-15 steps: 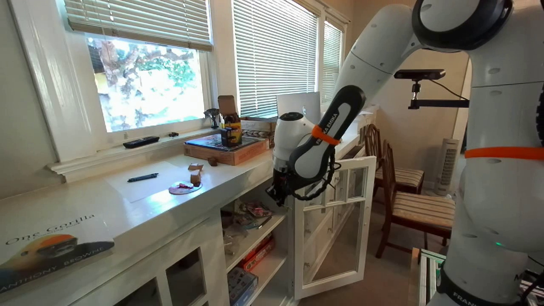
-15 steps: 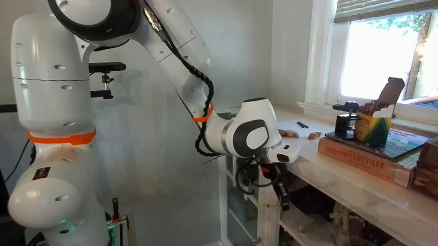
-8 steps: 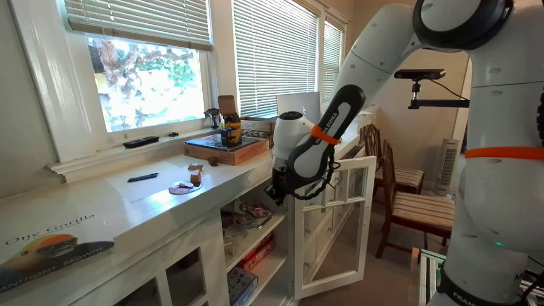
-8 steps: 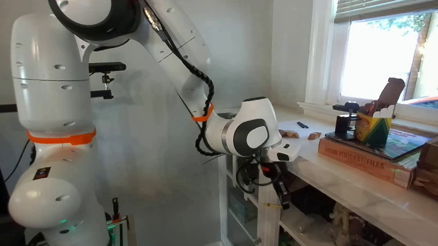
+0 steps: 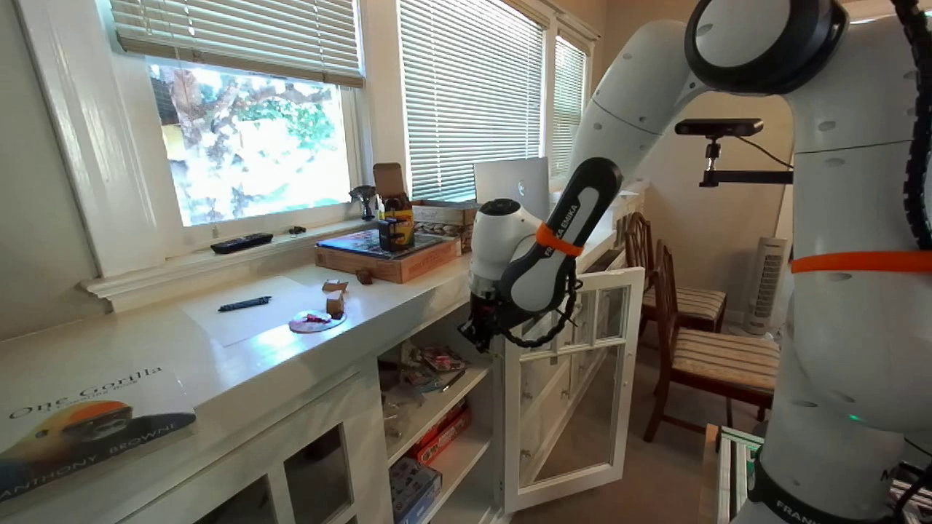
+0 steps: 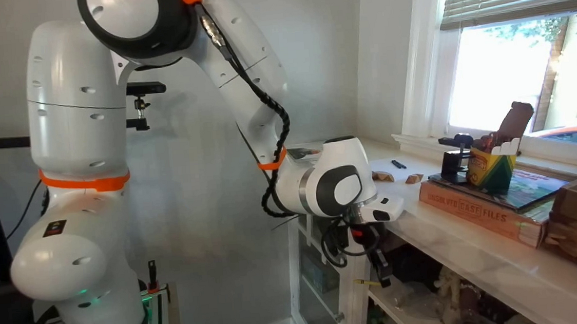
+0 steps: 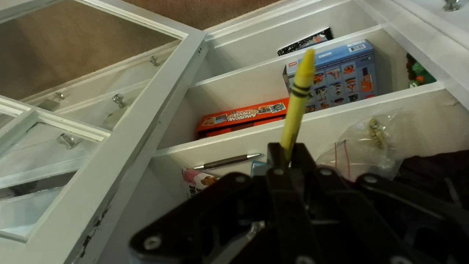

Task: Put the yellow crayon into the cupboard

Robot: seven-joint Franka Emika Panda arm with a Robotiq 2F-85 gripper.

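One crayon (image 7: 298, 97); one gripper (image 7: 288, 156). In the cupboard (image 7: 242, 79), one pen (image 7: 232, 161), one blue box (image 7: 342, 75). On the table (image 5: 389, 292), at its front edge: one book (image 5: 87, 433). Between front and window edges: one disc (image 5: 304, 327), three brown pieces (image 5: 335, 306), one marker (image 5: 245, 304), one sheet (image 5: 218, 326). Toward the window edge: one orange box (image 6: 478, 214), one crayon box (image 6: 492, 170), one laptop (image 5: 528, 180). Off the table: two chairs (image 5: 721, 356).
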